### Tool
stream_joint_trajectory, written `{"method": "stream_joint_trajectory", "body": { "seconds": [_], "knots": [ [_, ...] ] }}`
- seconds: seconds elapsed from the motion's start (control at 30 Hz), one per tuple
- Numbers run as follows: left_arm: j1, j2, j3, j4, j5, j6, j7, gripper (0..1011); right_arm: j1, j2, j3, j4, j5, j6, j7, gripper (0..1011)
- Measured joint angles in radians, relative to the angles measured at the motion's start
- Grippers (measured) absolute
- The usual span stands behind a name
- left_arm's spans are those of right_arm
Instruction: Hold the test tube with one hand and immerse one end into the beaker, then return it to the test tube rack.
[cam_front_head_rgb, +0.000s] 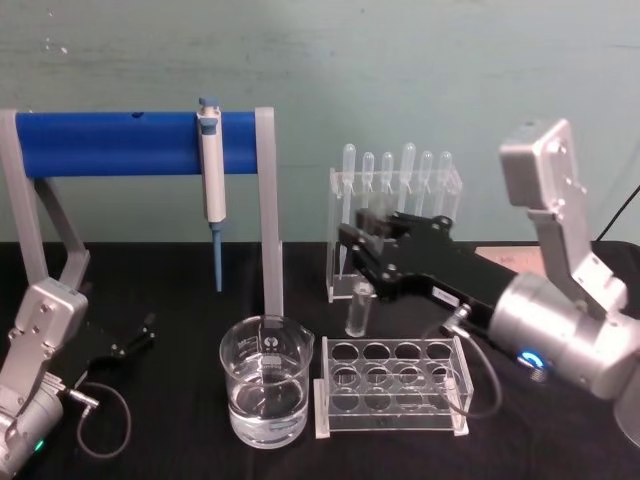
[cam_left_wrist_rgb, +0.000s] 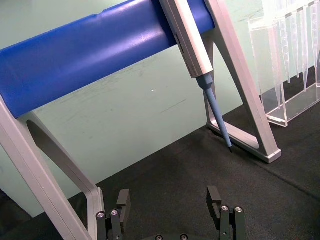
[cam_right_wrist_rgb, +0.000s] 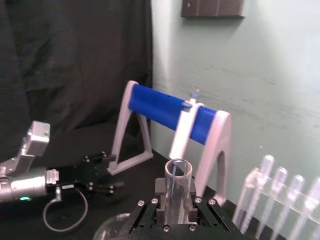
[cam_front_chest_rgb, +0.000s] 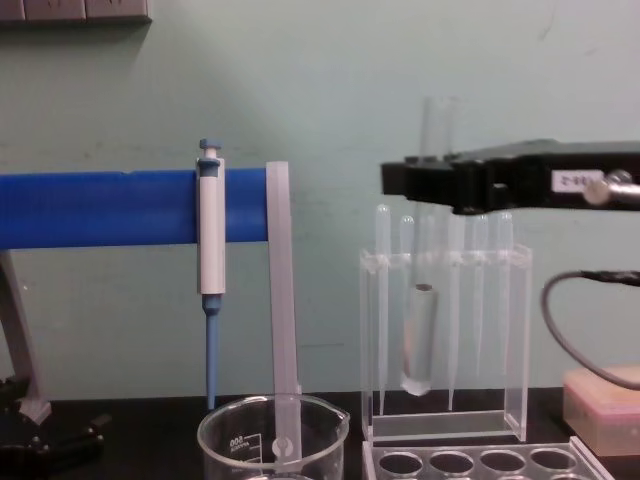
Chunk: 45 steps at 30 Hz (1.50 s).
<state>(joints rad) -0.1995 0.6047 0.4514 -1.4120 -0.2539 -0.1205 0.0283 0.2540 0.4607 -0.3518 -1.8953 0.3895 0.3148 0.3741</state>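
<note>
Black tabletop (cam_front_head_rgb: 180, 440) before a pale green wall. At right, the right gripper (cam_front_head_rgb: 357, 250) clamped round the test tube (cam_front_head_rgb: 358, 308), upright, lower end hanging clear above the test tube rack (cam_front_head_rgb: 392, 418), by its rear left corner. Just left of the rack, the beaker (cam_front_head_rgb: 265, 385), part filled with clear liquid. At far left, the left gripper (cam_front_head_rgb: 135, 338), parked low, fingers spread wide, empty.

Clear test tube (cam_front_head_rgb: 358, 310) upright in the right hand (cam_front_head_rgb: 362, 265), beaker (cam_front_head_rgb: 265, 395) (part-filled) front-left of it.
</note>
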Motion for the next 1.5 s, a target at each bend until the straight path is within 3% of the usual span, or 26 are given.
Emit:
{"method": "stream_joint_trajectory", "body": {
  "seconds": [0.33,0.7,1.0,1.5],
  "knots": [
    [0.0,0.0,0.0,0.0,0.0,0.0,0.0,1000,0.109,-0.042,-0.086,0.064,0.013,0.011,0.022,225],
    [0.0,0.0,0.0,0.0,0.0,0.0,0.0,1000,0.177,-0.08,-0.154,0.132,0.019,0.0,0.029,224],
    [0.0,0.0,0.0,0.0,0.0,0.0,0.0,1000,0.21,-0.106,-0.198,0.197,0.016,-0.034,0.044,224],
    [0.0,0.0,0.0,0.0,0.0,0.0,0.0,1000,0.231,-0.143,-0.23,0.295,-0.009,-0.091,0.053,224]
  ]
}}
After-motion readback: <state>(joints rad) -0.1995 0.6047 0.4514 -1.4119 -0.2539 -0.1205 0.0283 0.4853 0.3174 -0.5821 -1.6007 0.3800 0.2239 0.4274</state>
